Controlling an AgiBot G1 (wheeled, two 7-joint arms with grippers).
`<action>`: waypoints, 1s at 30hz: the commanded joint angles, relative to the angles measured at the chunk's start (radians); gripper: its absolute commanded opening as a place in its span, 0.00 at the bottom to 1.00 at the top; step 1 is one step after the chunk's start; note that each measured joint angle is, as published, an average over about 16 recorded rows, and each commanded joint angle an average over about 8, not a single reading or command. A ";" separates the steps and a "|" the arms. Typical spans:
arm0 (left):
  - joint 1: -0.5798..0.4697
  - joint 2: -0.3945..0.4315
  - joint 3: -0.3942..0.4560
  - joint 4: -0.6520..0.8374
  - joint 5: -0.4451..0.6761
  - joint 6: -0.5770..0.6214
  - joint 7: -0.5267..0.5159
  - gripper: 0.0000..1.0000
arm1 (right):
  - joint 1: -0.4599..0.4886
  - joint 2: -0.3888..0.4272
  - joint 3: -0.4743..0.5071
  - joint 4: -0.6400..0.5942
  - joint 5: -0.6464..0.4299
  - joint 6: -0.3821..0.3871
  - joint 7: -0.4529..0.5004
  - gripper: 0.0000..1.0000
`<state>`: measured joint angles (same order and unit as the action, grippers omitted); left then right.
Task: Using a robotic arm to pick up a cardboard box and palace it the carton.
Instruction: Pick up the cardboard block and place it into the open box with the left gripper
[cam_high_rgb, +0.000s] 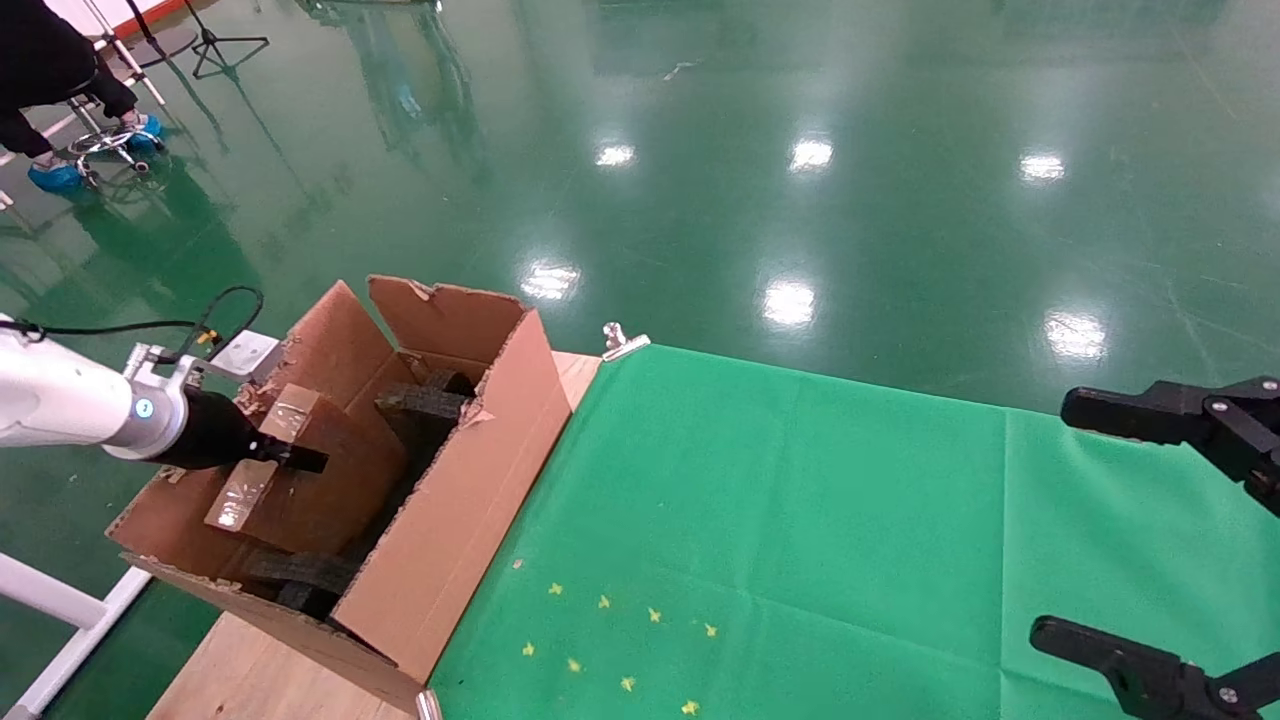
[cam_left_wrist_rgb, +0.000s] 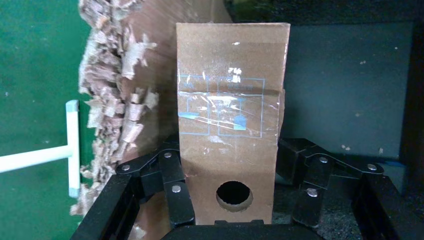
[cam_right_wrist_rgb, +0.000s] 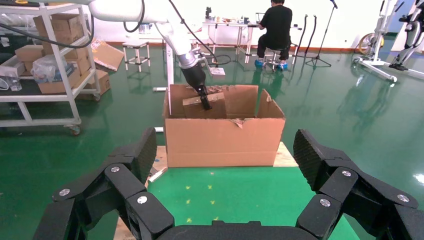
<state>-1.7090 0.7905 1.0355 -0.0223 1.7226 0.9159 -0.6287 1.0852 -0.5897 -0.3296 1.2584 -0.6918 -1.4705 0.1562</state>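
Observation:
The white robotic arm (cam_high_rgb: 60, 400) reaches in from the left over the carton (cam_high_rgb: 470, 480), a large brown box with torn flaps and dark foam (cam_high_rgb: 430, 400) inside. My left gripper (cam_left_wrist_rgb: 232, 155) is shut on the cardboard box (cam_left_wrist_rgb: 230, 125), a slim taped one with a round hole near the jaws. That box (cam_high_rgb: 320, 490) hangs tilted inside the carton's opening, above the foam. From the right wrist view it (cam_right_wrist_rgb: 192, 107) shows just over the carton's (cam_right_wrist_rgb: 225, 131) rim. My right gripper (cam_right_wrist_rgb: 225, 150) stands open and empty over the green cloth, far right (cam_high_rgb: 1085, 525).
The carton stands on a wooden board (cam_high_rgb: 250, 670) at the left edge of the green-covered table (cam_high_rgb: 800, 520). A metal clip (cam_high_rgb: 620, 340) holds the cloth's far corner. A white rail (cam_high_rgb: 60, 600) lies below left. A seated person (cam_right_wrist_rgb: 275, 27) and shelves (cam_right_wrist_rgb: 45, 60) are far behind.

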 joint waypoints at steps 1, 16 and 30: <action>0.011 0.006 -0.004 0.005 -0.006 -0.001 0.004 0.00 | 0.000 0.000 0.000 0.000 0.000 0.000 0.000 1.00; 0.084 0.022 -0.034 0.007 -0.049 -0.045 0.043 0.93 | 0.000 0.000 0.000 0.000 0.000 0.000 0.000 1.00; 0.086 0.022 -0.035 0.005 -0.052 -0.047 0.046 1.00 | 0.000 0.000 0.000 0.000 0.000 0.000 0.000 1.00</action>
<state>-1.6233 0.8124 1.0008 -0.0170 1.6718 0.8698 -0.5831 1.0851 -0.5896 -0.3298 1.2581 -0.6915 -1.4701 0.1561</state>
